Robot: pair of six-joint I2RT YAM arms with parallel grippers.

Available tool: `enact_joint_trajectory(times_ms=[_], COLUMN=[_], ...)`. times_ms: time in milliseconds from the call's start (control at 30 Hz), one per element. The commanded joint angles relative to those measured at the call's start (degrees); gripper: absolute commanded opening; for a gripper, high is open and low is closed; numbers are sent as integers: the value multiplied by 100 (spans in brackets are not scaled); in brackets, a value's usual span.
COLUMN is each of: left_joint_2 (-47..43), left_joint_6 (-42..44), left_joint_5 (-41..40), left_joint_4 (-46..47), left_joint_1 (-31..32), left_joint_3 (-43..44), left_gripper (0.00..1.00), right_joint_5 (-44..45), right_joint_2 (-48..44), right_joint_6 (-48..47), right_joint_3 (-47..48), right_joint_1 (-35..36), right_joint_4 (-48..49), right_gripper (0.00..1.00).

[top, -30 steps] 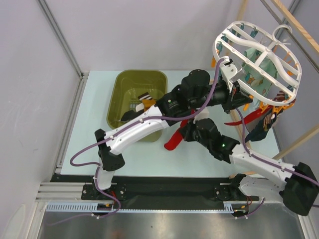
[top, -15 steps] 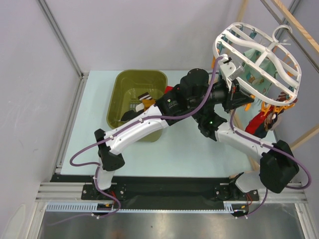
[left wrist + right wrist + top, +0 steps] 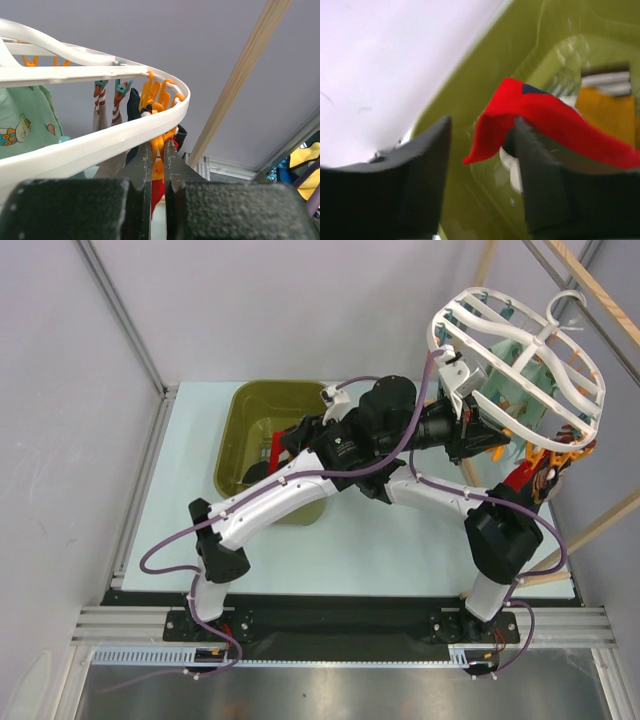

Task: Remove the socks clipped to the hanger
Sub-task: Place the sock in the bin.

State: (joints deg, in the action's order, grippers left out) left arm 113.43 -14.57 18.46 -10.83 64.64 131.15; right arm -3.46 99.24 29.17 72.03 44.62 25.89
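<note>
Two grippers, two states.

Left gripper [image 3: 157, 155]: fingers pressed almost together, pinching an orange peg [image 3: 158, 144] that hangs directly under the rim of the hanger [image 3: 100, 145]. The white rim crosses just above my fingertips. More socks are clipped along the ring: a mint bear-print sock [image 3: 25, 125] on the left, a striped sock [image 3: 99, 102] and a black sock [image 3: 133, 107] near the pinched peg. A wooden pole [image 3: 240, 75] slants past on the right, close behind the ring, so there is little room that way. There is open air below and toward me.

Right gripper [image 3: 481, 124]: fingers spread. A red sock [image 3: 545, 117] drapes against the inner side of one finger, not clamped. I am over the mouth of the olive tub [image 3: 470, 85], with its wall close beside my other finger. A mustard sock [image 3: 605, 110] lies inside.

From the top view my arms cross. The left arm reaches right to the hanger, and the right arm folds under it to the tub. Bare table [image 3: 180, 500] lies left of the tub.
</note>
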Motion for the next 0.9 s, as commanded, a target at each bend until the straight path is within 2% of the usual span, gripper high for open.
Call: enact_joint_trajectory(times_ms=[0, 133, 267, 467, 600, 733, 867], left_joint_2=[-444, -602, -594, -515, -392, -374, -418], left_joint_6=[-116, -387, -652, -837, -1083, -1136, -1066], left_joint_5=[140, 358, 580, 580, 816, 844, 686], left_joint_4=[169, 344, 485, 538, 556, 556, 494], left_joint_1=[-110, -311, -505, -725, -874, -909, -918], left_joint_3=[-10, -204, -169, 6, 130, 130, 121], left_gripper=[0, 0, 0, 0, 0, 0, 0], right_joint_5=[170, 529, 479, 399, 557, 732, 1101], right_joint_2=[-89, -571, -1010, -1758, -2303, -3381, -4271], right_joint_6=[-358, -1017, -1632, -1879, -1924, -1862, -1828], right_joint_3=[67, -171, -627, -1559, -1937, -2692, -2879], right_joint_1=[-6, -6, 3, 161, 389, 425, 661], right_joint_4=[-585, -1058, -1218, -946, -1402, -1578, -2295], right_gripper=[62, 76, 81, 81, 81, 82, 83])
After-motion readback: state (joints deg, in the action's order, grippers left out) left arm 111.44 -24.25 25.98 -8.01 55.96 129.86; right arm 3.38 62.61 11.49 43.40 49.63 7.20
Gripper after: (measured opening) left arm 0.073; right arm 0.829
